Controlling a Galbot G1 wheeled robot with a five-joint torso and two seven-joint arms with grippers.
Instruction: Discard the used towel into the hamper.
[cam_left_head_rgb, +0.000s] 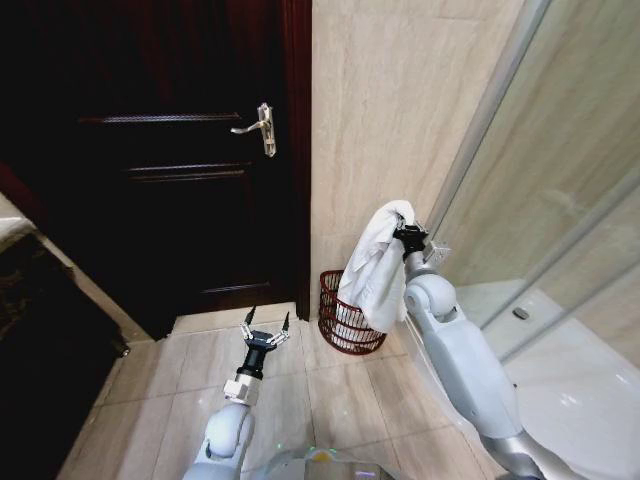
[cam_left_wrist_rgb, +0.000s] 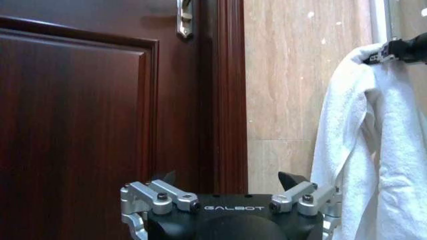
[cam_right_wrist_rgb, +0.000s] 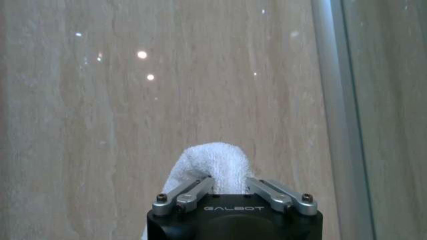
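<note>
The right gripper (cam_left_head_rgb: 408, 238) is raised near the beige wall, its fingers clamped on the top of a white towel (cam_left_head_rgb: 378, 265) that hangs down over the hamper (cam_left_head_rgb: 345, 318), which stands in the far corner beside the dark door (cam_left_head_rgb: 170, 150). The left gripper (cam_left_head_rgb: 265, 330) hovers low over the floor, wide open and empty.

dark wooden door (cam_left_head_rgb: 180, 150), beige tiled wall (cam_left_head_rgb: 400, 100)
</note>
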